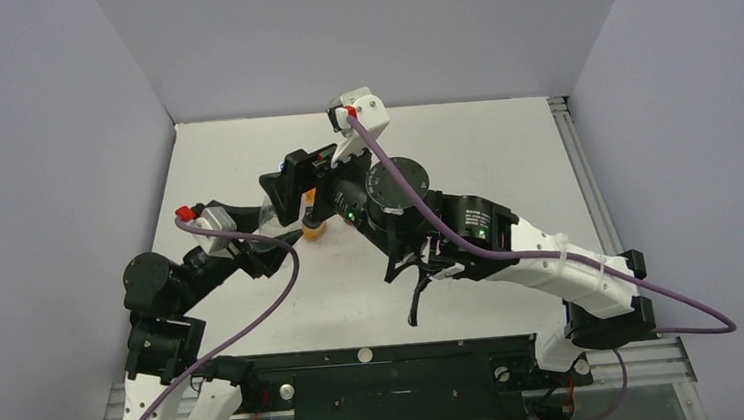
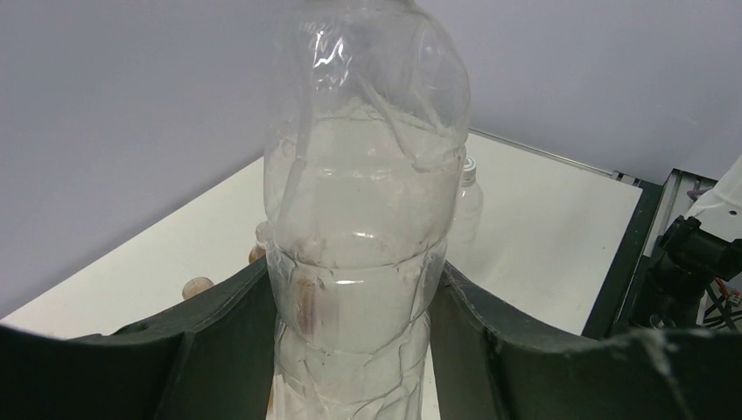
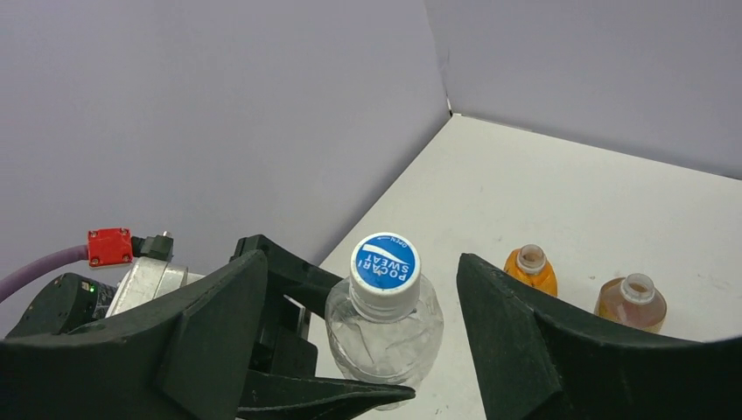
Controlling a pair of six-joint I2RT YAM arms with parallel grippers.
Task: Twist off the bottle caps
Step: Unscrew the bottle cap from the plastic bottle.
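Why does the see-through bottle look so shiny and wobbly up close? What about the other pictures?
Left wrist view: light glints white on the clear bottle, and its crinkled plastic bends the wall behind it. Right wrist view: the blue cap is sharp enough to read its letters. Top view: soft, even light, only faint shadows on the table.

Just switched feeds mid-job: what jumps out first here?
A clear bottle with a blue cap is clamped in the left claw. The right claw hangs open on either side of that cap. Farther out on the table stand an orange bottle and a brown bottle, both uncapped.
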